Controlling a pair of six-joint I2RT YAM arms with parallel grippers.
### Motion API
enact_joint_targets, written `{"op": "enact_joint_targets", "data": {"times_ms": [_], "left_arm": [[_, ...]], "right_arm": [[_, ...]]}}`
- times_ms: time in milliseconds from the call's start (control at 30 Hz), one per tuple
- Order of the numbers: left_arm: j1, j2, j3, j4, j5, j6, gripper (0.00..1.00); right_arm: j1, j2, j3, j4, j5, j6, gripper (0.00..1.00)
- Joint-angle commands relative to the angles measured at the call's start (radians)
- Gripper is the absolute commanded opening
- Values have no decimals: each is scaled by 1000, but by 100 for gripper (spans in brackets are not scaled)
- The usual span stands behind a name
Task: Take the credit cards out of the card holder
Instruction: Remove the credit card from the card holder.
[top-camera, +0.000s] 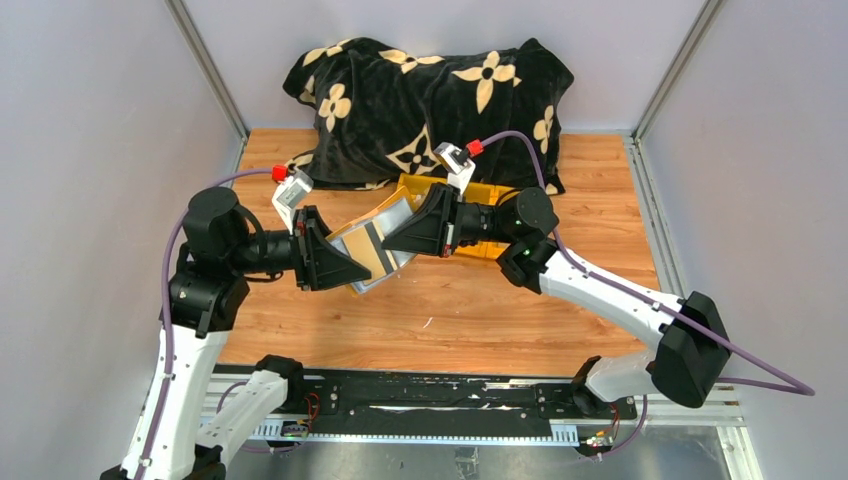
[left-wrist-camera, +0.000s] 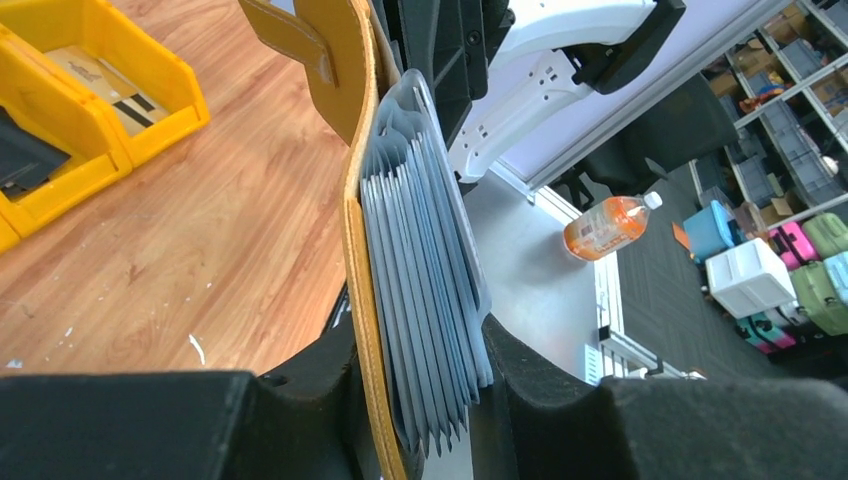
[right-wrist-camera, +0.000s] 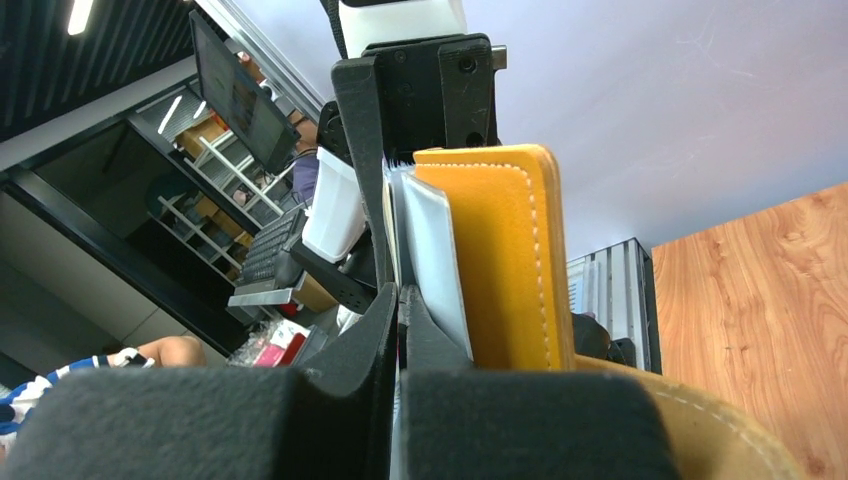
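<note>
The card holder (top-camera: 372, 252) is held above the table's middle, its mustard-yellow flap (left-wrist-camera: 340, 60) open and its blue-grey accordion pockets (left-wrist-camera: 420, 250) fanned out. My left gripper (top-camera: 345, 268) is shut on the holder's lower end, flap and pockets between its fingers (left-wrist-camera: 300, 400). My right gripper (top-camera: 395, 240) meets the holder from the right and is shut on a thin pale credit card edge (right-wrist-camera: 388, 215) at the pockets' top. In the right wrist view the flap (right-wrist-camera: 510, 260) and a whitish pocket or card (right-wrist-camera: 432, 250) stand just right of the gripper (right-wrist-camera: 400, 300).
Yellow plastic bins (top-camera: 488, 192) stand behind the right gripper and also show in the left wrist view (left-wrist-camera: 100, 90). A black blanket with cream flowers (top-camera: 430, 90) lies at the back. Bare wooden table (top-camera: 450, 310) lies in front of the grippers.
</note>
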Motion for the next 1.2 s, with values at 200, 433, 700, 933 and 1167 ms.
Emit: {"op": "enact_joint_targets", "data": {"times_ms": [200, 433, 700, 933, 1167], "left_arm": [[-7, 13, 41, 106, 34, -81, 26], [-8, 10, 32, 137, 23, -123, 33], [-7, 20, 34, 139, 19, -159, 34], [-8, 27, 23, 140, -9, -176, 33], [-8, 31, 6, 145, -49, -179, 23]], "right_arm": [[-53, -2, -89, 93, -22, 92, 0], [-67, -23, -107, 74, 1, 76, 0], [-98, -45, -166, 68, 46, 76, 0], [-104, -44, -201, 85, 84, 86, 0], [-78, -22, -172, 148, 65, 104, 17]]}}
